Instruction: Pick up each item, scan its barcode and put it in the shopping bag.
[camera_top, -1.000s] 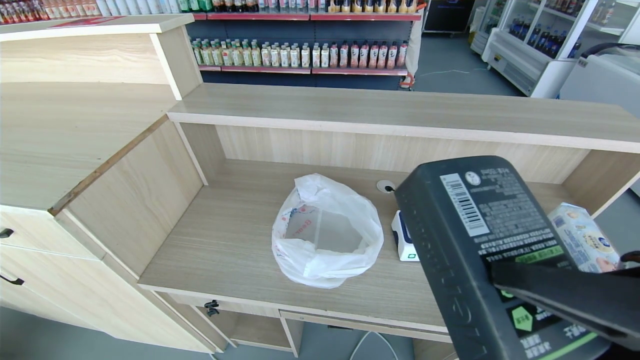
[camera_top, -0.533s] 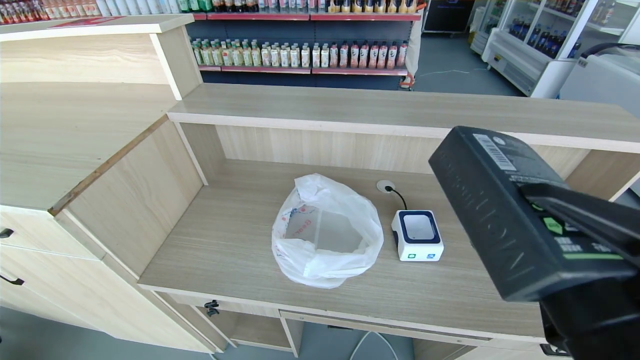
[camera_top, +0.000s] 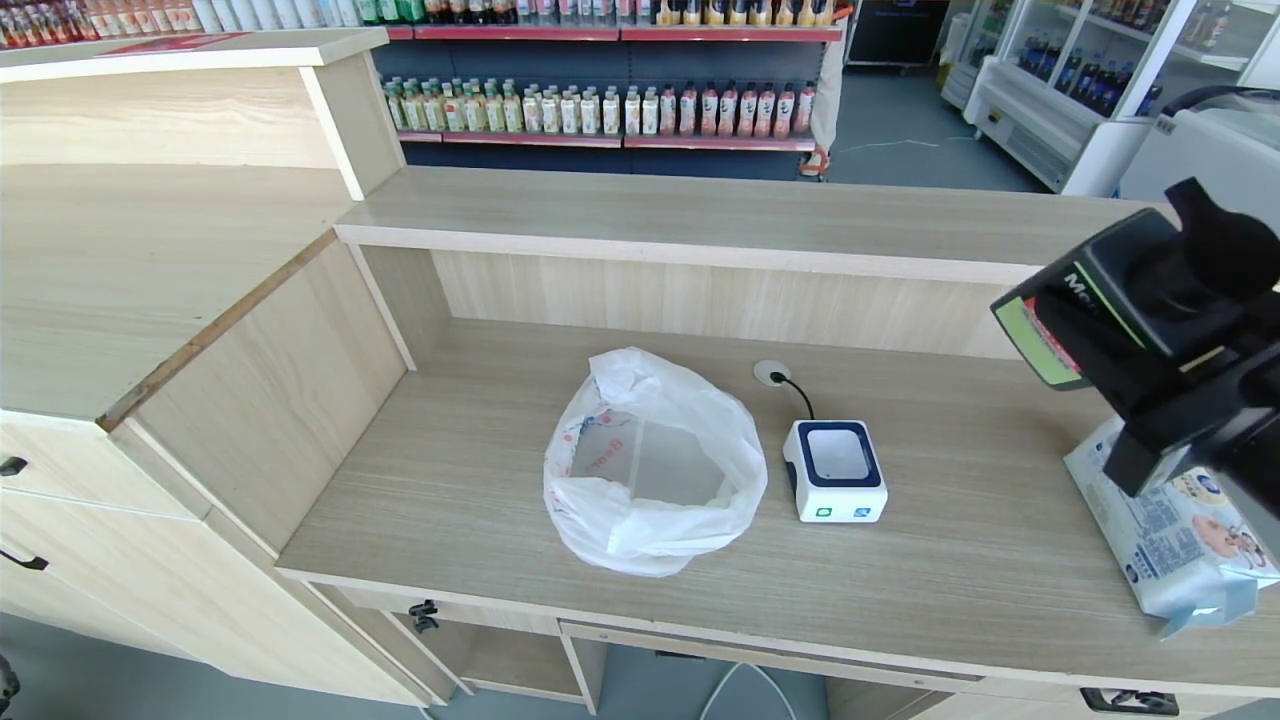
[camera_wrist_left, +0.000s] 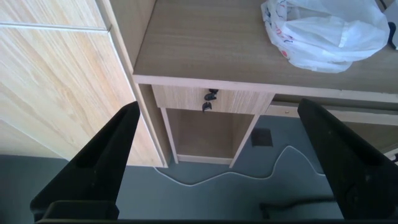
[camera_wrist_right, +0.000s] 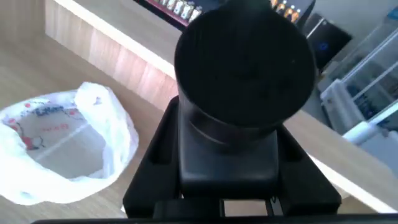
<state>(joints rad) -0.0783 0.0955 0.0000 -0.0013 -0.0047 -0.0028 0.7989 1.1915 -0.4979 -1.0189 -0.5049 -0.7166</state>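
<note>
Starting nearest, the left pincer (camera_wrist_left: 217, 124) hangs low in front of the counter (camera_top: 950, 560), spread wide and holding nothing. The right pincer (camera_wrist_right: 227, 155) is up at the counter's right end, pinching the black bottle (camera_top: 1090, 310) well above the surface. The bottle's long axis runs across the pincer, and its labelled end is turned to the robot's left. Under it a pack of wipes (camera_top: 1170, 540) lies flat on the counter. The scanner (camera_top: 835, 470) sits lower and to the left of the held bottle. Just beside the scanner, further left, the shopping bag (camera_top: 655, 465) gapes open.

Count: one bottle, one pack, one scanner, one bag — two pincers.
</note>
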